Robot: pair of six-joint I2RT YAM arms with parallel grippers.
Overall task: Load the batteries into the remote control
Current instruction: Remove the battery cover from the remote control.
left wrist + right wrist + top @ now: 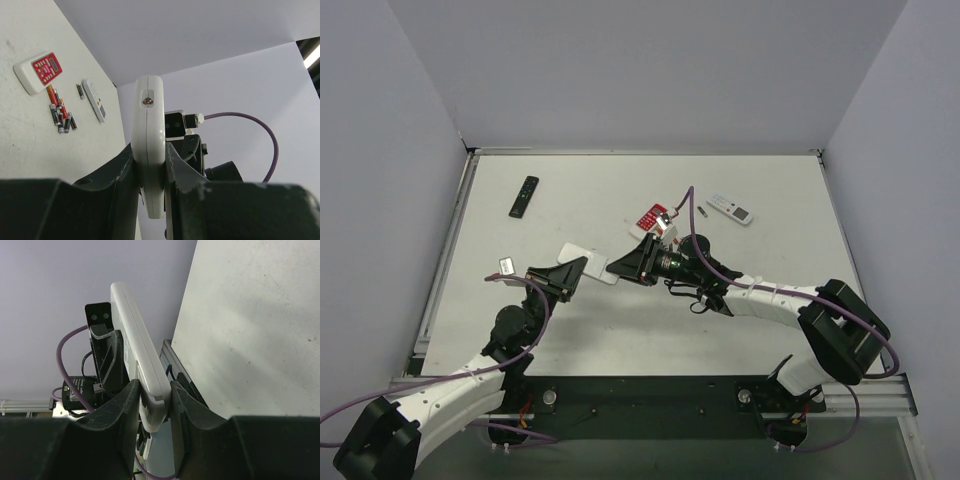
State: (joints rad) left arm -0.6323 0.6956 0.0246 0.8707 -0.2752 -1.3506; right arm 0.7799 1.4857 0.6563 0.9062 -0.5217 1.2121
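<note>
The white remote control (590, 262) hangs above the table, held between both grippers. My left gripper (570, 273) is shut on its left end and my right gripper (626, 263) is shut on its right end. The left wrist view shows the remote (149, 120) edge-on between the jaws of the left gripper (150, 156). The right wrist view shows it (137, 340) clamped in the right gripper (152, 392). Several batteries (61, 114) lie loose on the table beside a red-and-white remote (40, 71); one more battery (80, 91) lies apart, also seen from above (702, 212).
The red-and-white remote (649, 217) lies just behind the right wrist. Another small white remote (731, 209) lies at the back right. A slim black remote (524, 195) lies at the back left. Walls enclose the table on three sides.
</note>
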